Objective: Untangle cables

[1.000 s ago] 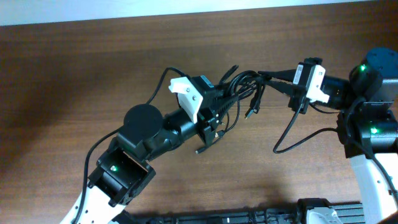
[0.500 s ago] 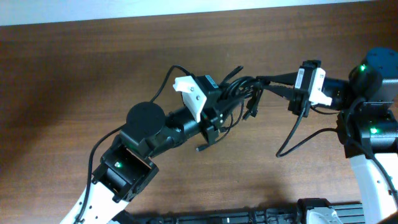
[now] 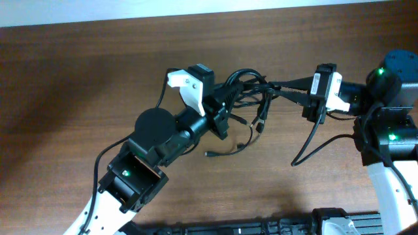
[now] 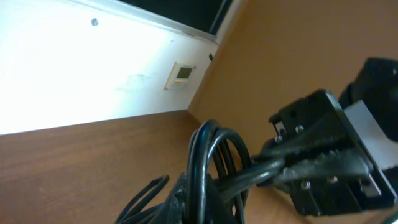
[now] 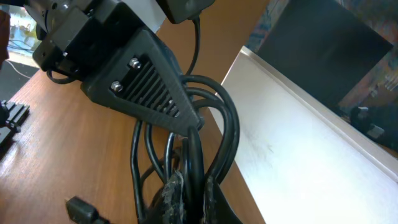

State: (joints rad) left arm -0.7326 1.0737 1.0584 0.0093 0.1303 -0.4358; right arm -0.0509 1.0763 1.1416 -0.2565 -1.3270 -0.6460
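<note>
The cables [image 3: 251,98] are a bundle of thin black looped cords held up between my two grippers over the middle of the brown table. My left gripper [image 3: 225,98] is shut on the bundle's left side; the cords [image 4: 208,168] rise through its jaws. My right gripper [image 3: 277,85] is shut on the bundle's right side; the cords [image 5: 193,162] run between its worn pads. Loose ends with small plugs [image 3: 260,125] hang down above the table. A black plug [image 5: 81,210] shows in the right wrist view.
The brown wooden table [image 3: 78,72] ends at a white wall strip [image 3: 196,8] along the far edge. A thicker black wire [image 3: 313,140] loops from the right arm. A dark rack [image 3: 261,228] lies at the front edge.
My left gripper has moved farther away with its part of the bundle. More loose cord now hangs above the table. The right gripper has stayed in place.
</note>
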